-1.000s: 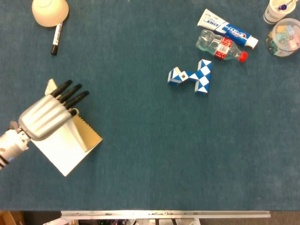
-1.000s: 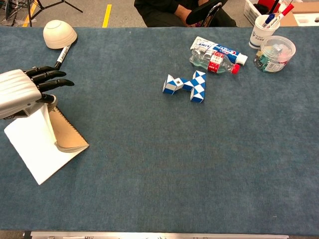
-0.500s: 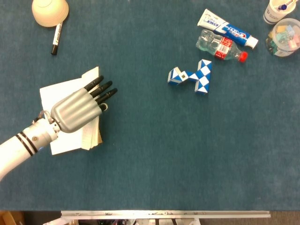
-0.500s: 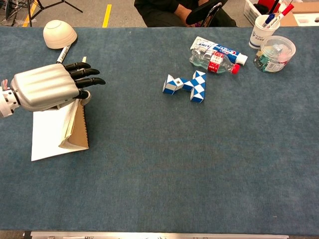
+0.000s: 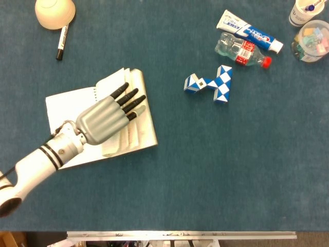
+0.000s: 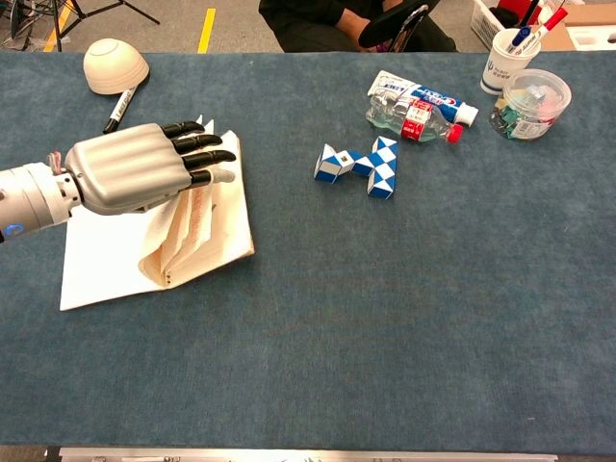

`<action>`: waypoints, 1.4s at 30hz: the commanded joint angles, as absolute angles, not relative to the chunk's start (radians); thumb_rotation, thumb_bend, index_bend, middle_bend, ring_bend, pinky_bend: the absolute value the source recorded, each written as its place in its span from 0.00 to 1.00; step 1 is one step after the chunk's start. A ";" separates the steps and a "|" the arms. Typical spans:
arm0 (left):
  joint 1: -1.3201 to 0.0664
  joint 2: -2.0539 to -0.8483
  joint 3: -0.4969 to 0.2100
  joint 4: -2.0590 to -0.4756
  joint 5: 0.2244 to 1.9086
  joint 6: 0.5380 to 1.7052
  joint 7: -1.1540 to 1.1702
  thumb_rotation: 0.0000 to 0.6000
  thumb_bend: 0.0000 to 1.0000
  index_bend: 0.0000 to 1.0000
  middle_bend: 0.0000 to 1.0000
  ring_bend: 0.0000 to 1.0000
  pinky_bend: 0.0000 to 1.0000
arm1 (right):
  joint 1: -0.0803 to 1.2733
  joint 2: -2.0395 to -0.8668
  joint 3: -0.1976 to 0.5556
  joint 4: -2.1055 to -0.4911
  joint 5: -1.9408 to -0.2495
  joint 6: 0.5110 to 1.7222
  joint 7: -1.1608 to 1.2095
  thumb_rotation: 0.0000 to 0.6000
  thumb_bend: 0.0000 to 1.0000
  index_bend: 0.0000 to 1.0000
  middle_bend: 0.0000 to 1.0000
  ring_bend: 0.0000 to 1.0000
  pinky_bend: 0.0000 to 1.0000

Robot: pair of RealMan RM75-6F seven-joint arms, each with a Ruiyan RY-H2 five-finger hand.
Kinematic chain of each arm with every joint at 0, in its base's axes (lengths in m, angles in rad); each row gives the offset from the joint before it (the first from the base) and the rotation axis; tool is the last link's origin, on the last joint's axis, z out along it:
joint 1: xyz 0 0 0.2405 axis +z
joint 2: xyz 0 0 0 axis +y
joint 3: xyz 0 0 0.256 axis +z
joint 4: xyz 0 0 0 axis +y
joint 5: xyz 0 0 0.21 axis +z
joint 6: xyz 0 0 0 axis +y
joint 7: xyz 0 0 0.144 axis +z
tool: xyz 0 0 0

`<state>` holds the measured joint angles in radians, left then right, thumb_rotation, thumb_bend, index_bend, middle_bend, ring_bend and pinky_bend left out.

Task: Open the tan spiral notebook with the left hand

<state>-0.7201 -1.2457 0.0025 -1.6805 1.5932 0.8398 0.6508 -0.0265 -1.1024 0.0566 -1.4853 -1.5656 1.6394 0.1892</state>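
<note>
— What does the head view show?
— The notebook (image 5: pixel 100 126) lies open on the left half of the table (image 5: pixel 205 164), with white pages flat to the left and a fanned sheaf of pages to the right. The left hand (image 5: pixel 108 118) lies over its middle, palm down, dark fingers (image 5: pixel 128 98) straight and close together, holding nothing. A bowl (image 5: pixel 54 13) and a marker (image 5: pixel 61 42) sit at the far left; a blue-and-white puzzle snake (image 5: pixel 212 84), a toothpaste tube (image 5: pixel 249 32) and a water bottle (image 5: pixel 241 50) lie to the right.

— And the chest view?
— The same: the notebook (image 6: pixel 106 255) is open, its pages standing part raised under the left hand (image 6: pixel 135 168), whose fingers (image 6: pixel 204 154) reach flat across the upturned sheets. The bowl (image 6: pixel 115 64) sits far left, and the puzzle snake (image 6: pixel 361 166) is well apart to the right. The right hand shows in neither view.
</note>
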 commanded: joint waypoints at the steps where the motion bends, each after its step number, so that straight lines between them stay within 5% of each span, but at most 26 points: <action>1: -0.726 -1.276 -0.011 -1.703 1.559 0.831 0.685 1.00 0.69 0.09 0.04 0.00 0.09 | -0.029 -1.103 0.057 -1.480 -1.563 1.641 0.195 1.00 0.36 0.11 0.24 0.09 0.15; 19: -0.655 -1.225 -0.012 -1.757 1.495 0.972 0.714 1.00 0.67 0.04 0.04 0.00 0.09 | -0.025 -1.102 0.062 -1.465 -1.570 1.643 0.225 1.00 0.35 0.11 0.24 0.09 0.16; 32: -0.548 -1.204 0.040 -1.652 1.187 0.998 0.963 1.00 0.65 0.05 0.05 0.00 0.09 | -0.027 -1.099 0.060 -1.464 -1.575 1.647 0.224 1.00 0.35 0.11 0.24 0.09 0.16; 42: -0.542 -1.246 0.106 -1.722 1.315 0.983 0.883 1.00 0.65 0.05 0.05 0.00 0.09 | -0.027 -1.092 0.058 -1.483 -1.583 1.650 0.206 1.00 0.35 0.11 0.24 0.09 0.16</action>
